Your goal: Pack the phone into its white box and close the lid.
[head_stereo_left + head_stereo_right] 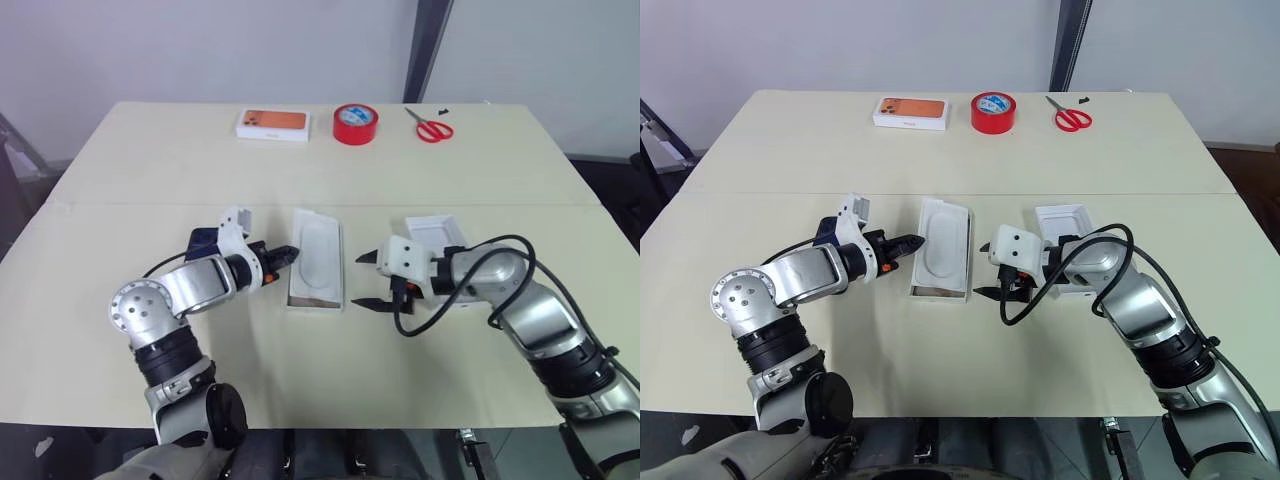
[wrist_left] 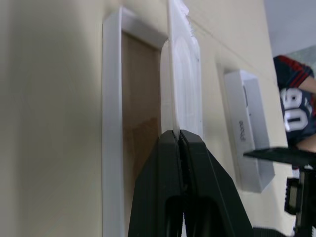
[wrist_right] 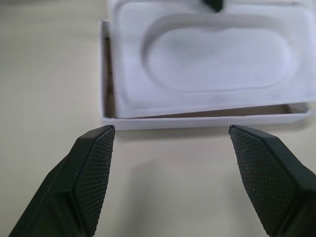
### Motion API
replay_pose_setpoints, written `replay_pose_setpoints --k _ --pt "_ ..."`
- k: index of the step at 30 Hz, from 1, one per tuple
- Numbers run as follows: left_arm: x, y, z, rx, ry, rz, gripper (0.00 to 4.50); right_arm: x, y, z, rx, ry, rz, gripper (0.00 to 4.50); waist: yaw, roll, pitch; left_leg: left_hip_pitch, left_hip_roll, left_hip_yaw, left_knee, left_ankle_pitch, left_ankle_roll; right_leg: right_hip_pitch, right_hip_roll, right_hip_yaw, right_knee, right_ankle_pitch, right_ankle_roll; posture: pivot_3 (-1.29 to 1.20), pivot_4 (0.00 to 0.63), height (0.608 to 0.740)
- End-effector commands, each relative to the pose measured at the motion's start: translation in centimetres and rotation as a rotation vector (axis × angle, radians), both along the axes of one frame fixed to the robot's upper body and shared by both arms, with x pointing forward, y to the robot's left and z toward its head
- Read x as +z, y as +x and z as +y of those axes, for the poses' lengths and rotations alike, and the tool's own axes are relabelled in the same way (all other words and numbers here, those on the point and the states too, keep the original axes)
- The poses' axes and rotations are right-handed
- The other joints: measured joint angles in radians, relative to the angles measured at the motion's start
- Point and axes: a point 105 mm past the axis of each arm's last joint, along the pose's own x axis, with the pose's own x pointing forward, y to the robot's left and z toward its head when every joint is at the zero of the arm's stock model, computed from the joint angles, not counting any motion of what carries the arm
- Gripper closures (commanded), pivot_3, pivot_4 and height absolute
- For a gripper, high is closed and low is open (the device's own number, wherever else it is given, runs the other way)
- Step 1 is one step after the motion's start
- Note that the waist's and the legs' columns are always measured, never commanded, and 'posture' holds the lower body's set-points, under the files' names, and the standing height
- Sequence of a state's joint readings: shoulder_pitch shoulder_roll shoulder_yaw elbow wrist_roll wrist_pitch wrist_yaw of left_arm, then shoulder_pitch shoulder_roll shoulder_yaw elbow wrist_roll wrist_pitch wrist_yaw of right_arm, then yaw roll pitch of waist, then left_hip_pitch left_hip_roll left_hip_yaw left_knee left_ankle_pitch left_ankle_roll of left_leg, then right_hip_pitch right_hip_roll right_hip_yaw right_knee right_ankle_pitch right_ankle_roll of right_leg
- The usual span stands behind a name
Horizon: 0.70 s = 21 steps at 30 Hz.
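Observation:
The white box [image 1: 314,303] lies in the middle of the table with a white insert [image 1: 318,250] that has a rounded recess resting askew in it. My left gripper [image 1: 290,254] is shut, its tips touching the insert's left edge [image 2: 173,123]. The dark navy phone [image 1: 203,240] lies behind my left wrist, mostly hidden. My right gripper [image 1: 358,280] stands open just right of the box, with nothing between its fingers [image 3: 96,163]. Behind my right gripper, the lid [image 1: 432,230] sits open side up.
At the table's far edge stand a white box with an orange picture on top [image 1: 272,123], a red tape roll [image 1: 355,124] and red scissors [image 1: 432,129]. A person in a dark jersey [image 2: 296,113] is beyond the table.

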<state>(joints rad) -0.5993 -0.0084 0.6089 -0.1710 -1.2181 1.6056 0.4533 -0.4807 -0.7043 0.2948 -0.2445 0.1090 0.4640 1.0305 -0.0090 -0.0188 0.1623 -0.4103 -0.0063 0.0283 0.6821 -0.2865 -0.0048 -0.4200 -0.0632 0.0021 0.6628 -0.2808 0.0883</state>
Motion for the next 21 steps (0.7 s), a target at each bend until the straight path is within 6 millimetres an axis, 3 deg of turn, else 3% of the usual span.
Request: replay_pose_setpoints --k 1,5,8,14,20,21 --pt "0.6 -0.5 -0.6 -0.047 -0.005 -0.032 4.50 1.2 0.3 0.4 0.017 0.010 -0.060 0.63 -0.001 0.000 0.000 0.000 0.000 0.000 0.000 0.000 0.000 0.000 0.000 0.000 0.000 0.000 0.000 0.00 0.150 0.725" --pt "0.3 -0.7 -0.8 -0.059 0.002 -0.019 4.50 1.2 0.5 0.4 0.013 0.010 -0.069 0.63 0.000 0.000 0.000 0.000 0.000 0.000 0.000 0.000 0.000 0.000 0.000 0.000 0.000 0.000 0.000 0.00 0.150 0.725" --pt "0.0 -0.8 -0.8 -0.061 0.009 -0.011 3.66 1.4 0.6 0.4 0.009 0.010 -0.077 0.57 0.000 0.000 0.000 0.000 0.000 0.000 0.000 0.000 0.000 0.000 0.000 0.000 0.000 0.000 0.000 0.00 0.150 0.725" --pt "0.7 -0.7 -0.3 -0.050 0.010 -0.037 0.75 1.6 1.2 0.2 -0.017 0.020 -0.086 0.57 -0.001 0.000 0.000 0.000 0.000 0.000 0.000 0.000 0.000 0.000 0.000 0.000 0.000 0.000 0.000 0.00 0.150 0.725" --pt "2.6 -0.4 1.7 0.019 -0.025 -0.098 0.75 2.8 1.6 0.8 -0.039 0.098 -0.082 0.57 -0.002 0.000 0.000 0.000 0.000 0.000 0.000 0.000 0.000 0.000 0.000 0.000 0.000 0.000 0.000 0.00 0.150 0.725" --pt "2.9 -0.3 2.0 0.028 -0.025 -0.113 0.71 3.0 1.7 1.0 -0.046 0.114 -0.080 0.83 -0.002 0.000 0.000 0.000 0.000 0.000 0.000 0.000 0.000 0.000 0.000 0.000 0.000 0.000 0.000 0.00 0.150 0.725"
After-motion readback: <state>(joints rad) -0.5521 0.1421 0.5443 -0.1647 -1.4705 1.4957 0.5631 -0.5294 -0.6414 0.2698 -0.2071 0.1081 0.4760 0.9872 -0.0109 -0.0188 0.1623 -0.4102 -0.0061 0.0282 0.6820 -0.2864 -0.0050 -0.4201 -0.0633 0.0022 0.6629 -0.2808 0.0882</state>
